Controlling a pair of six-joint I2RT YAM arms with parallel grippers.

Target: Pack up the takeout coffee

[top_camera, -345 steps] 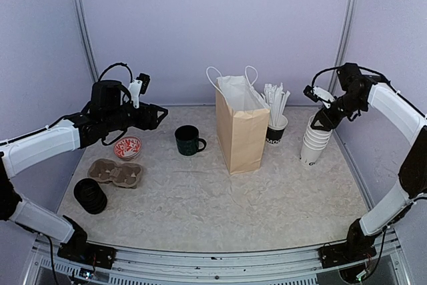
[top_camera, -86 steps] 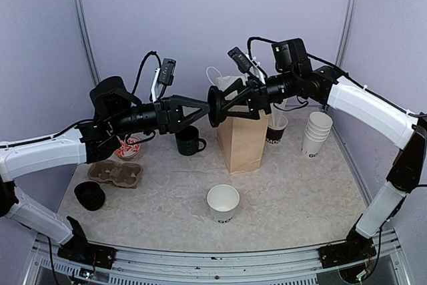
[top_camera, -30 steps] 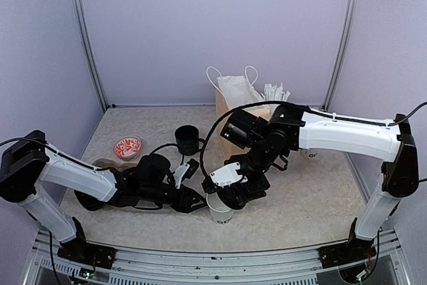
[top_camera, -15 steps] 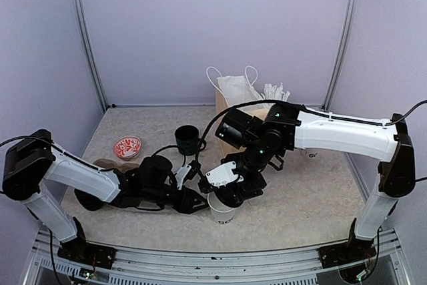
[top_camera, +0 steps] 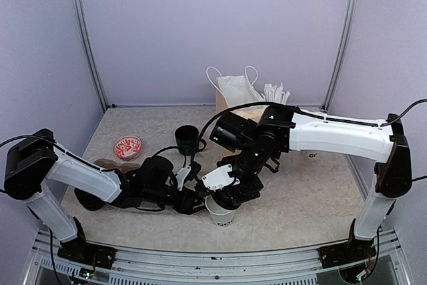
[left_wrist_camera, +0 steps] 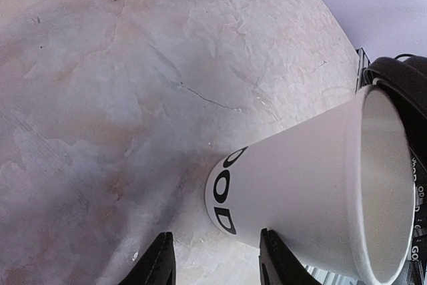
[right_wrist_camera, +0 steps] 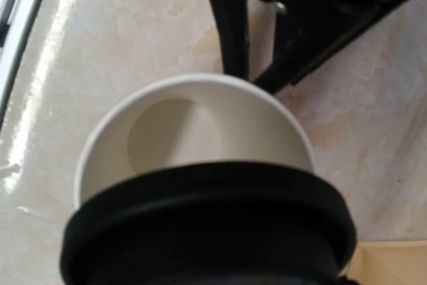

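Capping is judged the step in hand: the black lid [right_wrist_camera: 207, 225] is carried by the right gripper [top_camera: 230, 195] just above the open mouth of the paper cup [top_camera: 221, 213], not yet seated. Agreed? — Obs. 1

Agreed. Cup is noted upright on the table [top_camera: 313, 191], near the front edge, lidless, lettering turned toward the left wrist camera. Right fingers are hidden behind the lid in the wrist view. A clamp on the lid is inferred, since it hangs free of the rim. — Obs. 2

Left gripper [left_wrist_camera: 215, 258]? — Obs. 1

Fingers [left_wrist_camera: 162, 258] are seen apart, low at the cup's foot, both on the same side. A gap shows between them, so no clamp is recorded. Bracing is judged the purpose. — Obs. 2

Next move? — Obs. 1

In the right wrist view only the near part of the mouth is covered. Lid is to be centred, levelled, then pressed down evenly. The cup may be tipped or crushed if pushed off-axis. Bagging comes after: the paper bag [top_camera: 233, 90] stands well behind, mouth upward. — Obs. 2

Room? — Obs. 1

Little at the cup: it is crowded by 2 grippers, with the front edge close. Open table is noted to the right. The green mug [top_camera: 187, 138] stands farther back, left of the bag. — Obs. 2
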